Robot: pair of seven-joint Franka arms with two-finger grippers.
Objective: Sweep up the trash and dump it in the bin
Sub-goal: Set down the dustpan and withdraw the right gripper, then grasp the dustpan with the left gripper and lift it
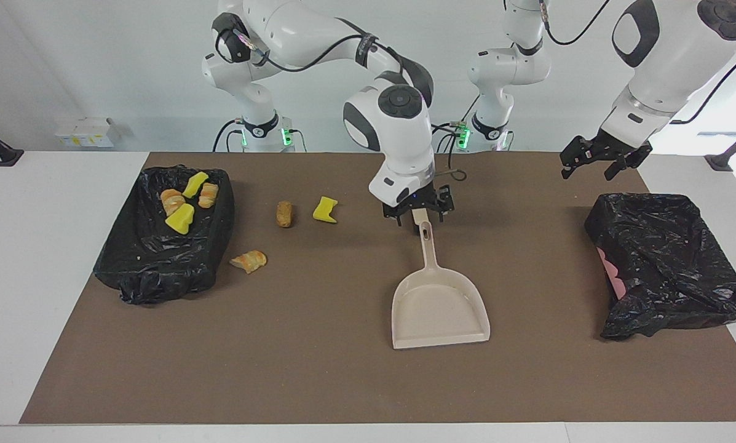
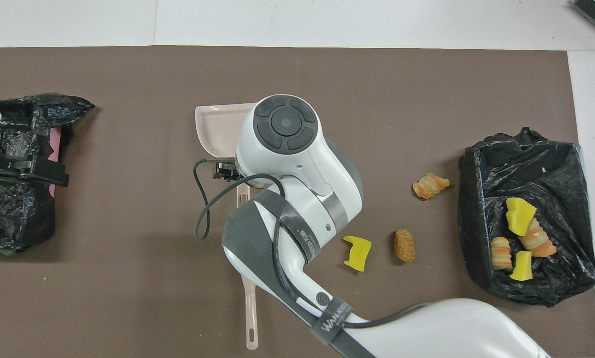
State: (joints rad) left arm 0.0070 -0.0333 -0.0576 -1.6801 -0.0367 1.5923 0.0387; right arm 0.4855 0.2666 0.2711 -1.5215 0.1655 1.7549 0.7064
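Observation:
Three pieces of trash lie on the brown mat: a yellow chunk (image 1: pixel 325 209) (image 2: pixel 357 252), a brown lump (image 1: pixel 284 214) (image 2: pixel 404 245) and a tan-orange pastry piece (image 1: pixel 249 261) (image 2: pixel 430 185). Several more yellow and tan-orange pieces (image 1: pixel 181 219) (image 2: pixel 520 216) lie in the black-lined bin (image 1: pixel 158 271) (image 2: pixel 526 149) at the right arm's end. The beige dustpan (image 1: pixel 439 307) (image 2: pixel 212 129) lies flat mid-mat. My right gripper (image 1: pixel 418 214) (image 2: pixel 226 169) is high above the end of the dustpan's handle (image 1: pixel 429 252). My left gripper (image 1: pixel 591 169) (image 2: pixel 29 169) hangs open and empty over a second black bag.
The second black bag (image 1: pixel 663 258) (image 2: pixel 14 223), with pink showing inside, sits at the left arm's end. A thin beige handle (image 2: pixel 250 318) lies nearer to the robots than the dustpan; the right arm hides it in the facing view. White table (image 1: pixel 35 277) borders the mat.

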